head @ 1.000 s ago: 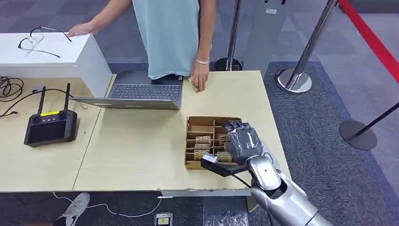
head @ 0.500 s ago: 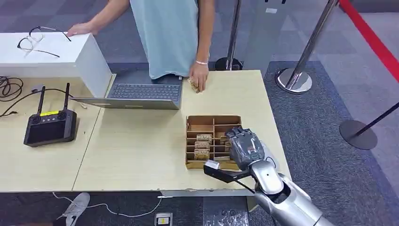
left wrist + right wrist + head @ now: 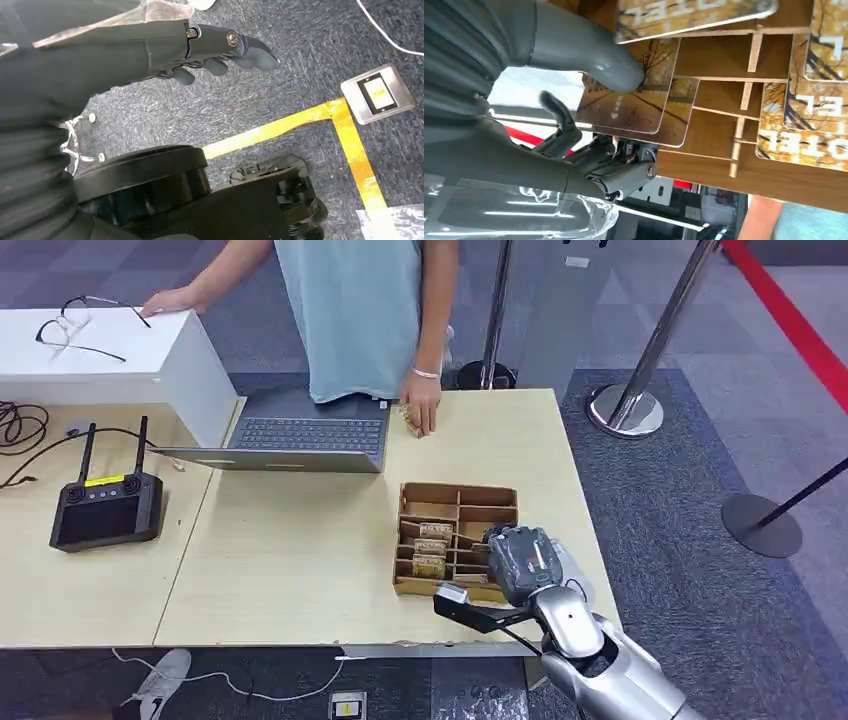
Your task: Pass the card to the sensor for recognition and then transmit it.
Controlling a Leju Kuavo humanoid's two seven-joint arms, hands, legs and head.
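Observation:
A brown cardboard sorting box [image 3: 457, 494] with several slots stands on the table's right half, and patterned cards [image 3: 430, 548] stand in its slots. My right hand [image 3: 520, 562] hovers over the box's near right corner. In the right wrist view its thumb [image 3: 589, 55] presses on a tree-patterned card [image 3: 634, 110] with darker fingers [image 3: 624, 172] under it, so the card is pinched. A second card [image 3: 680, 117] lies just behind it. My left hand [image 3: 220, 47] hangs beside my body above the carpet, fingers apart, holding nothing.
A person in a light blue shirt [image 3: 360, 320] stands across the table, one hand [image 3: 420, 412] on a small object by an open laptop [image 3: 300, 440]. A black controller [image 3: 105, 508] and a white box [image 3: 100, 355] with glasses sit left. Stanchions [image 3: 625, 410] stand right.
My right hand has barely moved and is still over the box's right side. The person and the table things have stayed put.

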